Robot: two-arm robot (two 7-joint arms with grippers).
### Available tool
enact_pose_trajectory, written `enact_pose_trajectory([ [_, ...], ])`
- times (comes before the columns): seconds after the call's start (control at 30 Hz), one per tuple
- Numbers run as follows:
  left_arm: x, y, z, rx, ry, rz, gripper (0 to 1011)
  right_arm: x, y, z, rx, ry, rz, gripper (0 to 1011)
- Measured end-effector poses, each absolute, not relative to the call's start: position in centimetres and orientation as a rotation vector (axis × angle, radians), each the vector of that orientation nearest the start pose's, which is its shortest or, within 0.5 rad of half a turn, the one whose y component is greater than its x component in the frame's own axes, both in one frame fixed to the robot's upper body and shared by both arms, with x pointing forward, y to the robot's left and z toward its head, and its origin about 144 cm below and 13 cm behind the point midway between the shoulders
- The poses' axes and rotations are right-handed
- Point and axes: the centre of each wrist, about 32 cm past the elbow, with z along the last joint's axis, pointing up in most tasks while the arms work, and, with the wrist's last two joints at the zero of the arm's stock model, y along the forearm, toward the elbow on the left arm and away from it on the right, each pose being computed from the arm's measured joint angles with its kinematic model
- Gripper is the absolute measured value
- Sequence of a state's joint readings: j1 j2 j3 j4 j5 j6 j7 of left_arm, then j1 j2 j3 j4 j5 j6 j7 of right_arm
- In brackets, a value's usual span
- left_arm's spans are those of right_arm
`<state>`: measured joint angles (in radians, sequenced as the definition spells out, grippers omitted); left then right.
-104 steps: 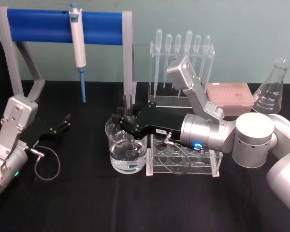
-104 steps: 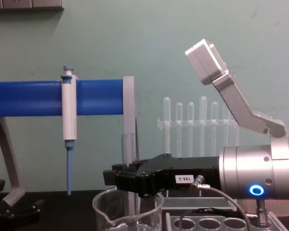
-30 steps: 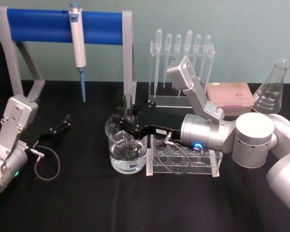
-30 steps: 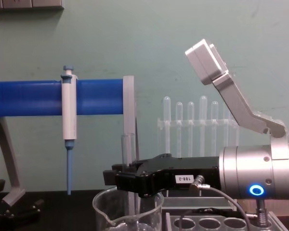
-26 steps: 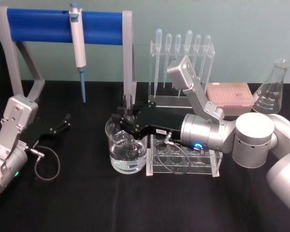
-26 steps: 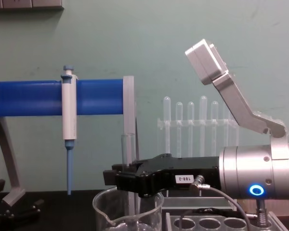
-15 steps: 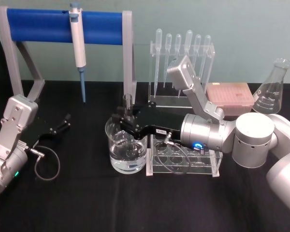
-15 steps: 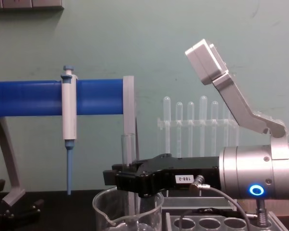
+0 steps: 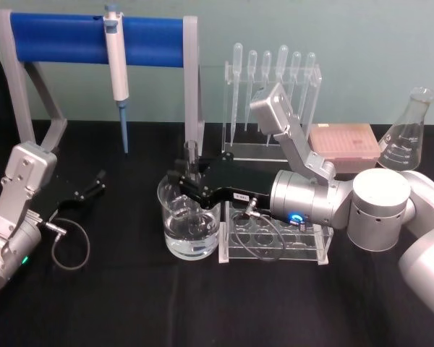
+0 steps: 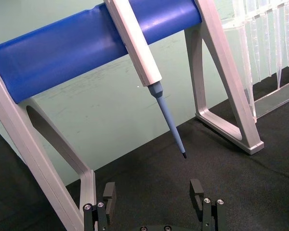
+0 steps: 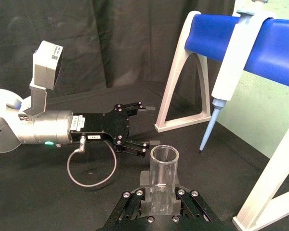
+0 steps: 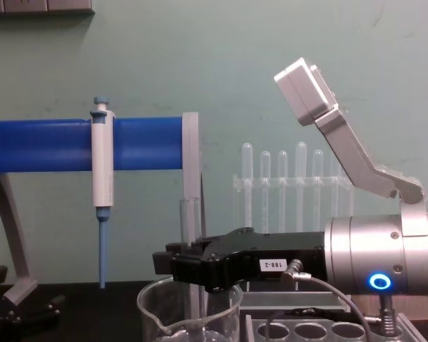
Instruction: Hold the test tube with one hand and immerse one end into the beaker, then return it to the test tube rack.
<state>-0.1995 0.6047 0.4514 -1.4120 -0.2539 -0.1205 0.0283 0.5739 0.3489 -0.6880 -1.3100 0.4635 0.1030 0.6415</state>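
Note:
My right gripper (image 9: 184, 181) is shut on the test tube (image 9: 190, 153), a clear glass tube held upright over the beaker (image 9: 190, 230). From the chest view the test tube (image 12: 189, 222) rises above the black right gripper (image 12: 177, 265) and its lower part drops inside the beaker (image 12: 157, 308). The beaker holds clear liquid; I cannot tell whether the tube's tip touches it. In the right wrist view the tube's open mouth (image 11: 164, 159) sits between the fingers (image 11: 133, 198). My left gripper (image 9: 94, 185) rests open on the table at the left, its fingers (image 10: 109, 192) apart.
A blue-barred stand (image 9: 94, 39) with a hanging pipettor (image 9: 118, 72) stands at the back left. A clear tube rack (image 9: 275, 238) sits right of the beaker. Behind it are a pipette rack (image 9: 271, 94), a pink box (image 9: 343, 141) and a flask (image 9: 409, 130).

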Motion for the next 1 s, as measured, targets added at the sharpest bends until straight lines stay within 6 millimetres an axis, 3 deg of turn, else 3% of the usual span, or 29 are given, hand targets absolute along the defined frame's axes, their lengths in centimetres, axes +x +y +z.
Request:
enact_pose_trajectory([
  [1.0,48.86,30.97,113.98,0.304,-0.285,1.248,1000,56.72,-16.94,121.45,-0.156,-0.034,-0.427,225],
])
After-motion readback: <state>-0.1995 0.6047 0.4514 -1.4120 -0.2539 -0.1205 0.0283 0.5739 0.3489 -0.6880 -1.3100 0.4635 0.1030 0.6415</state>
